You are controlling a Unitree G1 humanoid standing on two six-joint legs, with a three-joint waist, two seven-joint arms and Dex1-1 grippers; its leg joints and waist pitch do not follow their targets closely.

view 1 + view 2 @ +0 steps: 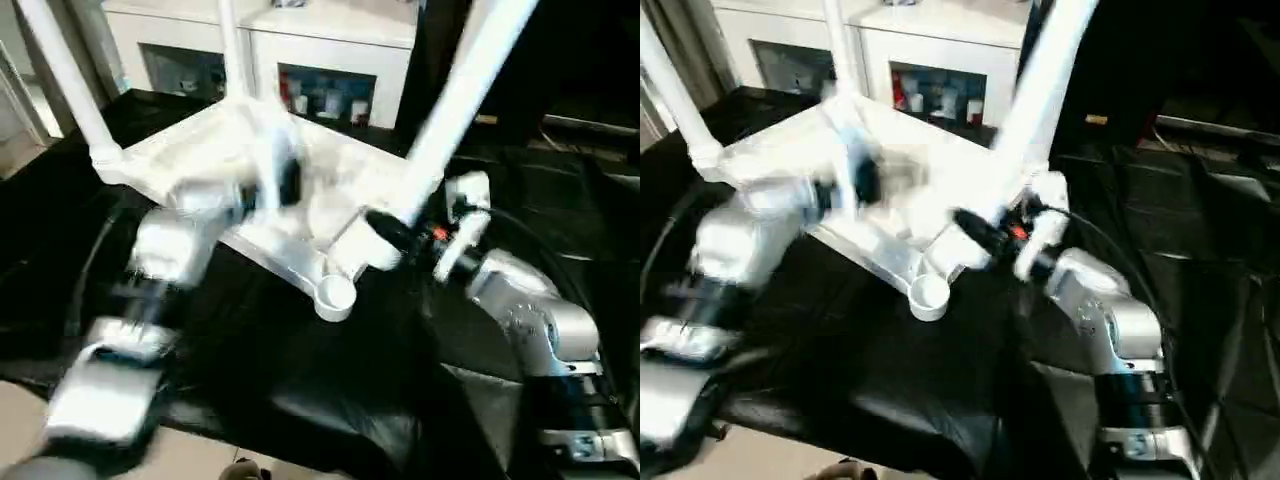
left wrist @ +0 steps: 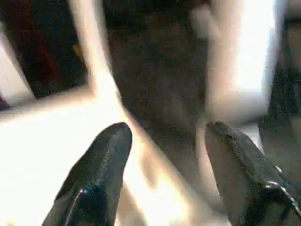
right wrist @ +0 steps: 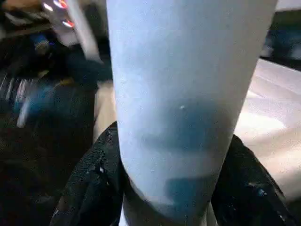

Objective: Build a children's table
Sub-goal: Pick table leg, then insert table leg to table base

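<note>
White plastic rectangular tabletop [image 1: 300, 190] lies upside down, ribbed underside up, on the black-covered surface [image 1: 300, 380], toward its far-middle part. Three long white tapered tube legs are up: one at the far-left corner [image 1: 70, 80], one at the far corner [image 1: 228, 50], one at the right corner [image 1: 460, 100]. Near corner round socket [image 1: 335, 297] is empty, facing up, no leg in it. Right gripper [image 3: 169, 197] has its black jaws closed around a separate, fourth leg low down, one finger [image 3: 91, 183] pressed on each side of the tube. Left gripper [image 2: 164, 155] hovers over the tabletop's underside, jaws parted wide, holding nothing; motion blur on that arm. Step in hand looks like bringing the fourth leg to the empty near-corner socket. To do it well: keep the tube in line with the socket axis, push straight down along it, no side lean that would lever the tabletop off the surface; left gripper would best press down on the ribbed underside to brace it. White cabinet [image 1: 330, 60] beyond the surface's far edge has open compartments holding small coloured items, too blurred to identify.
</note>
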